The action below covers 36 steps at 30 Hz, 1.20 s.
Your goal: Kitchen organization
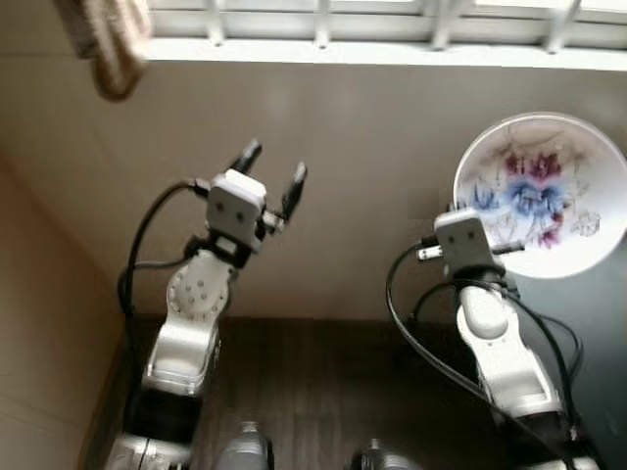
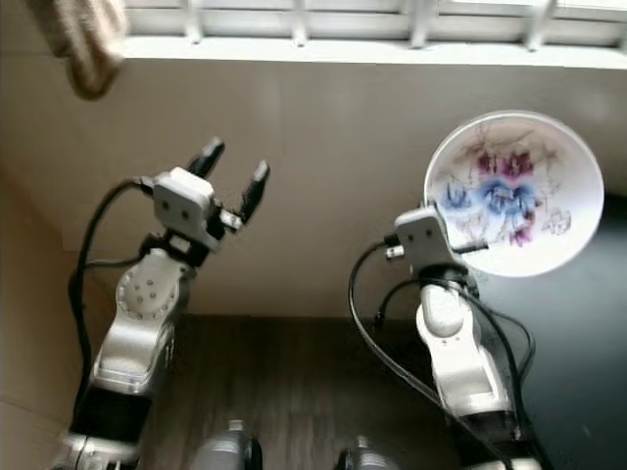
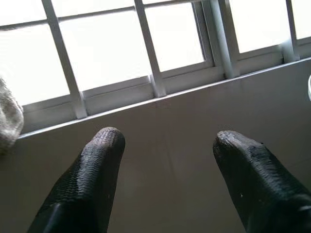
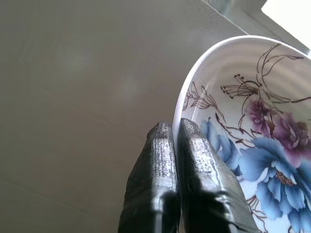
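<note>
A white bowl [image 1: 544,196] painted with blue and purple flowers is held up at the right, tilted so its inside faces me. My right gripper [image 4: 176,133] is shut on the bowl's rim [image 4: 181,104], one finger inside and one outside. My left gripper [image 1: 274,168] is raised at the left, open and empty, pointing toward the beige wall below the window. Its two black fingertips [image 3: 104,141] stand well apart in the left wrist view.
A barred window [image 1: 392,20] with a white sill runs along the top. A beige cloth [image 1: 108,44] hangs at the upper left. A dark countertop [image 1: 598,323] lies at the right, dark wood flooring [image 1: 323,392] below, and a tan wall panel [image 1: 39,323] at the left.
</note>
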### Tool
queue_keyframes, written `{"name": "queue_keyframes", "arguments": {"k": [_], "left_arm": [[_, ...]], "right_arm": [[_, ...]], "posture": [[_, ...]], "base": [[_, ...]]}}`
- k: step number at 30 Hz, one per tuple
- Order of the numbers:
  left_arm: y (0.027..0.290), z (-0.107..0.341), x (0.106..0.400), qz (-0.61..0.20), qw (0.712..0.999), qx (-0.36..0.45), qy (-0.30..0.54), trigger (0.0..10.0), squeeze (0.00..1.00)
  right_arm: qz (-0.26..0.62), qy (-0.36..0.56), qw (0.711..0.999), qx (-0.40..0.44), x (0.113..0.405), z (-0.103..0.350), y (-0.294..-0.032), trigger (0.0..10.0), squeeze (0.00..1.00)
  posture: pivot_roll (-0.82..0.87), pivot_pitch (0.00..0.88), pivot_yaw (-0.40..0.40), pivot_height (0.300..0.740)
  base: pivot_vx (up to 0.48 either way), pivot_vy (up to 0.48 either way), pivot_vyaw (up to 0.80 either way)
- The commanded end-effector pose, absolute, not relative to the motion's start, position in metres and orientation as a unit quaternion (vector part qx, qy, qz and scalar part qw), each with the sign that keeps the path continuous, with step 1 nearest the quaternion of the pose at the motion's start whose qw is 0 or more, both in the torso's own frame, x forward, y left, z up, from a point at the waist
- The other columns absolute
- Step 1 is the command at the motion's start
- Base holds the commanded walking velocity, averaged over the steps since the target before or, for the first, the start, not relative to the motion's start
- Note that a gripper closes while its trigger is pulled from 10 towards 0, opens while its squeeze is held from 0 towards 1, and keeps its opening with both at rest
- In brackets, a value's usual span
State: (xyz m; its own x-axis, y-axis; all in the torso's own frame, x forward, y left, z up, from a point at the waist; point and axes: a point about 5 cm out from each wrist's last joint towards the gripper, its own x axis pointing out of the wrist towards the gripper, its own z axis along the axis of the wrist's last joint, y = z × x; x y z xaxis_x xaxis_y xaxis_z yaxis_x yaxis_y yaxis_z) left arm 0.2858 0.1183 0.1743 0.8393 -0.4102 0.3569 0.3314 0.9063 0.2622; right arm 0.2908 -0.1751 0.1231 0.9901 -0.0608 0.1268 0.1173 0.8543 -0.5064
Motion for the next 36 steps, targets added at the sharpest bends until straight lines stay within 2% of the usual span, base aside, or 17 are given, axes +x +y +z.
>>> {"name": "queue_keyframes", "arguments": {"k": [1,36], "left_arm": [[0.1153,0.1802,0.287,-0.197,0.951,0.096,-0.217,10.0,0.0],[0.1169,0.1798,0.2885,-0.192,0.952,0.098,-0.216,10.0,0.0]], "right_arm": [[-0.05,-0.076,0.958,-0.271,0.2926,0.133,-0.1742,0.0,0.0],[-0.023,-0.095,0.954,-0.282,0.2913,0.1339,-0.1644,0.0,0.0]], "posture": [[0.13,0.01,-0.058,0.74],[0.14,0.011,-0.057,0.74]], "base": [[0.0,0.0,0.8],[0.0,0.0,0.8]]}}
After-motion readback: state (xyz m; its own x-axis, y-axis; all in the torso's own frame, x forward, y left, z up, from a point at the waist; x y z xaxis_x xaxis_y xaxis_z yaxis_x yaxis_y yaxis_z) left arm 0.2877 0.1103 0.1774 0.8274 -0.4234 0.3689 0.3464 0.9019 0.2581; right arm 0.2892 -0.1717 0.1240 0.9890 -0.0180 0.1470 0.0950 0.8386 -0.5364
